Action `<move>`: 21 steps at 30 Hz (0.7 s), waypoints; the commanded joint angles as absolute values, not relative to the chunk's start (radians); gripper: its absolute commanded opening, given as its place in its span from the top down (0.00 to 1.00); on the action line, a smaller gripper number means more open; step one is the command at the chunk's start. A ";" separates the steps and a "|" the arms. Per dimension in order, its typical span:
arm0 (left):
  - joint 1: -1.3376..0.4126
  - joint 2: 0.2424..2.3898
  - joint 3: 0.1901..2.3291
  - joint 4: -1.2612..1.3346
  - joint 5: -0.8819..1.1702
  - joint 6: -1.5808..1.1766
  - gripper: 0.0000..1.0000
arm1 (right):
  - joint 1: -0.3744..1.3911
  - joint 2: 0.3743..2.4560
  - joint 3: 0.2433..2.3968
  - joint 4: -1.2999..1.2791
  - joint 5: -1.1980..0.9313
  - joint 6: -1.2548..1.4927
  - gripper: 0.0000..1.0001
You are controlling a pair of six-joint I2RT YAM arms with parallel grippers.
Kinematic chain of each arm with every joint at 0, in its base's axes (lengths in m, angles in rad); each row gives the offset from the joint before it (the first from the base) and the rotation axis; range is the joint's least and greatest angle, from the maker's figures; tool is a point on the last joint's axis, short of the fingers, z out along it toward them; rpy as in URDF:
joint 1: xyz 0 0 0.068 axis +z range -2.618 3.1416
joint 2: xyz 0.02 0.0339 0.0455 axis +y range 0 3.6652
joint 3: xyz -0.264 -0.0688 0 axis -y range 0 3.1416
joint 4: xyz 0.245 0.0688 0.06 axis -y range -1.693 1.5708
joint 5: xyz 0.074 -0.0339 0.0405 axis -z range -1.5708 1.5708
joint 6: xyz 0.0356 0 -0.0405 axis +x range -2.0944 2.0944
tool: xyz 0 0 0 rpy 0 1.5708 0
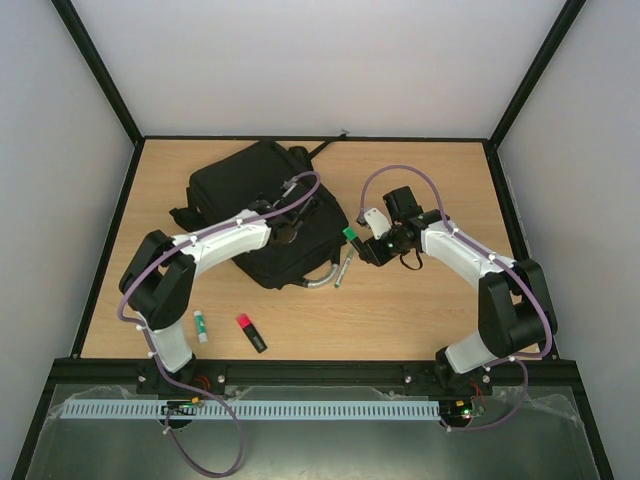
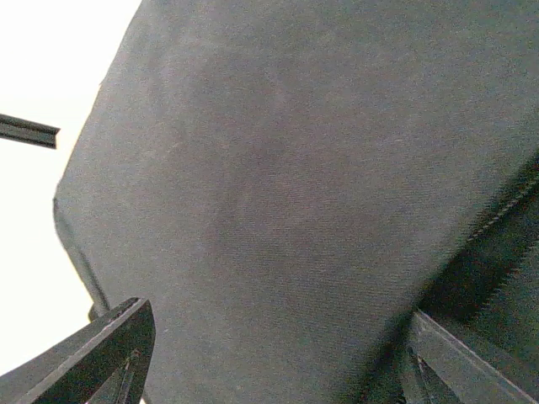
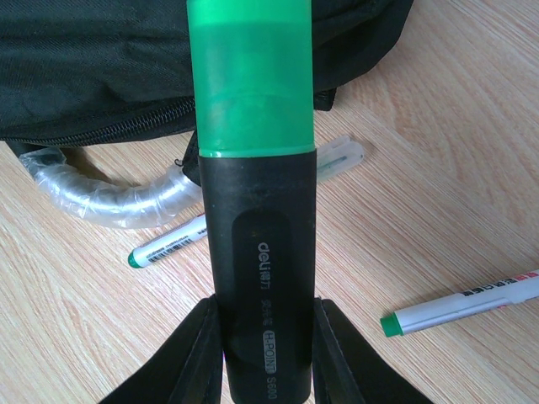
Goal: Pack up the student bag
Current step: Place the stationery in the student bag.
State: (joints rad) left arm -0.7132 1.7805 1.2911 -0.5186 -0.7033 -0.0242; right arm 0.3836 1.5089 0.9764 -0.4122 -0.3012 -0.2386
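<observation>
Right wrist view: right gripper clamped on green "deli H-POINT S600" highlighter; left gripper stands apart.

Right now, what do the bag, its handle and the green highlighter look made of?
The bag: black woven fabric, matte; the weave shows close up. The handle: wrapped in clear crinkled plastic film, core unclear. The highlighter: likely hard plastic, satin black body, translucent green cap.

Overhead and close wrist views share the student bag.
</observation>
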 commanded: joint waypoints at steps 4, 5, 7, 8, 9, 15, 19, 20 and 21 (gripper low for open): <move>-0.713 1.734 1.199 -0.532 -0.876 0.002 0.21 | 0.382 1.500 0.965 -0.425 -0.306 -0.243 0.95; -0.713 1.731 1.181 -0.530 -0.879 0.003 0.21 | 0.382 1.502 0.964 -0.424 -0.309 -0.243 0.95; -0.718 1.728 1.165 -0.531 -0.891 0.000 0.21 | 0.382 1.502 0.964 -0.425 -0.313 -0.241 0.95; -0.723 1.729 1.160 -0.534 -0.902 -0.001 0.22 | 0.382 1.503 0.964 -0.425 -0.314 -0.240 0.95; -0.728 1.729 1.155 -0.538 -0.915 -0.005 0.22 | 0.382 1.502 0.965 -0.426 -0.315 -0.238 0.94; -0.717 1.659 1.127 -0.519 -0.912 -0.083 0.43 | 0.382 1.495 1.027 -0.464 -0.379 -0.186 0.96; -0.687 1.519 1.048 -0.367 -0.725 -0.070 0.64 | 0.407 1.541 1.145 -0.559 -0.441 -0.170 0.97; -0.678 1.487 1.026 -0.329 -0.682 -0.064 0.67 | 0.420 1.561 1.177 -0.589 -0.440 -0.174 0.97; -0.671 1.461 1.010 -0.298 -0.647 -0.060 0.72 | 0.434 1.582 1.215 -0.619 -0.444 -0.177 0.97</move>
